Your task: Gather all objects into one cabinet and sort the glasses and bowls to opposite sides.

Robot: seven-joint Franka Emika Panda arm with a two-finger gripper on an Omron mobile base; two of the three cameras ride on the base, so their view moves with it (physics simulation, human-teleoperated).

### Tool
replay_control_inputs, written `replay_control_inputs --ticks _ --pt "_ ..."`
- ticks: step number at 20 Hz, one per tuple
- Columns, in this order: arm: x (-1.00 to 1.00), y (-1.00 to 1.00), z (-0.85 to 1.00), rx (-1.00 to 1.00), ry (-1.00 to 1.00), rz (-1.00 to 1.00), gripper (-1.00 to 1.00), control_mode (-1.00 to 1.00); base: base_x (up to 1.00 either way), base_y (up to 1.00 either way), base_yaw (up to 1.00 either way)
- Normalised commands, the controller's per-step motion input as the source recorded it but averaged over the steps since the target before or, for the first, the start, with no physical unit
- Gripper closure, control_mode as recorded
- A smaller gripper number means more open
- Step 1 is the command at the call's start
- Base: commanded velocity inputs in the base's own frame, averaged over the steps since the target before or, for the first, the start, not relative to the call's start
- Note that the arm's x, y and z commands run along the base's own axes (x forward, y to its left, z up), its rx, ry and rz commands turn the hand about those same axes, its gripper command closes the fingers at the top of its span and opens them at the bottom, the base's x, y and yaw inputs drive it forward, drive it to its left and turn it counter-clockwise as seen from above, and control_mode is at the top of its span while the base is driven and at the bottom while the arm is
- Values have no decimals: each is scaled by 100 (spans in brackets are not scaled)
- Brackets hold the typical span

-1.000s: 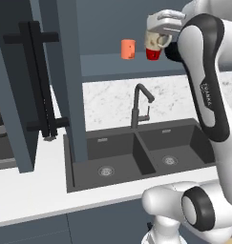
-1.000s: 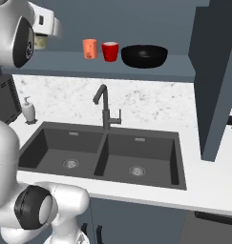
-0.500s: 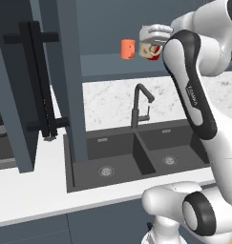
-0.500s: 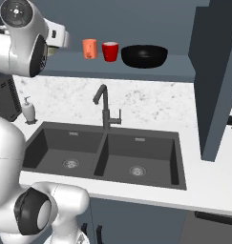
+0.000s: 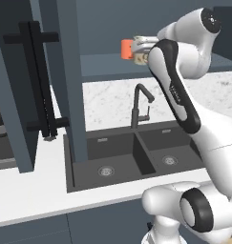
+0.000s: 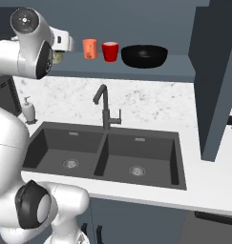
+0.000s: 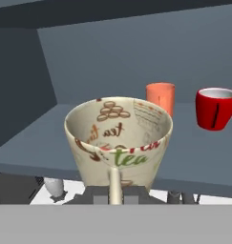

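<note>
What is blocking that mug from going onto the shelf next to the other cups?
Nothing visible. The pincer holds the beige mug before the cabinet shelf; the bare stretch left of the orange tumbler and red cup lies open.

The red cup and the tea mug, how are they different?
The red cup is plain red outside and white inside, while the mug is beige with pictures and the word "tea" printed inside. The red cup stands on the cabinet shelf beside the orange cup; the mug is gripped by its handle in the claw, near the shelf's front edge. Both are upright, open at the top and look empty.
</note>
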Motion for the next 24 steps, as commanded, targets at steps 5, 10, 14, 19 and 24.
replay_control_inputs --ticks 5,10,14,19,24 --pt "41 5 -3 -6 4 -1 100 -100 0 0 0" --pt "33 15 -34 0 -5 0 100 -100 0 0 0" --pt "34 11 -35 3 -9 0 100 -100 0 0 0" --pt "42 6 -20 3 -4 0 100 -100 0 0 0" --pt "50 9 -10 0 0 0 100 -100 0 0 0"
